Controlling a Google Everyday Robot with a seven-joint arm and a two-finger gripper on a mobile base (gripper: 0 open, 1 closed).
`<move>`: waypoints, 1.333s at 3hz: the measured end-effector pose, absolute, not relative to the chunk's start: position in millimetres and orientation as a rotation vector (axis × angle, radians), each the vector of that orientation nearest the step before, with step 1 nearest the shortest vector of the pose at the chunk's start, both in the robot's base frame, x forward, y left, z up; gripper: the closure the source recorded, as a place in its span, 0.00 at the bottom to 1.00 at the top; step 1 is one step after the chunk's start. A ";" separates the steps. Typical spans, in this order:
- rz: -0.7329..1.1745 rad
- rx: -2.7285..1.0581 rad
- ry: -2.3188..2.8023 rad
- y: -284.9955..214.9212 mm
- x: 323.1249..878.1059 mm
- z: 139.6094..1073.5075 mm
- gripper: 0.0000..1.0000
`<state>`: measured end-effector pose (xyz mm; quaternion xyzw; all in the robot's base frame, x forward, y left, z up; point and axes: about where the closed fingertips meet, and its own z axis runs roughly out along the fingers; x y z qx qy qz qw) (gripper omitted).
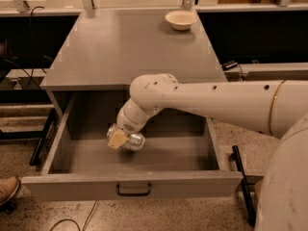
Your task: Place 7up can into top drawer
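The grey top drawer (130, 186) is pulled wide open, its dark handle at the centre of the front panel. My white arm reaches from the right down into it. My gripper (119, 139) is inside the drawer, left of centre, opening around the silvery 7up can (134, 141), which lies on its side between the cream-coloured fingers (116, 139). The can sits low, close to the drawer floor; I cannot tell whether it touches it.
A cream shallow bowl (180, 19) stands at the back right of the grey cabinet top (130, 47). A shoe (7, 190) shows at the lower left on the floor. Dark frame rails flank the drawer on both sides.
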<state>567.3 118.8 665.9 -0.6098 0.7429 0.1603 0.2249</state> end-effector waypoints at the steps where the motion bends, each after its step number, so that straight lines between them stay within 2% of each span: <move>1: 0.507 -1.657 2.033 123.4 558.8 651.6 0.11; 2: 0.549 -1.637 2.008 122.1 551.0 648.7 0.00; 4: 0.531 -1.544 2.013 68.2 518.0 686.5 0.00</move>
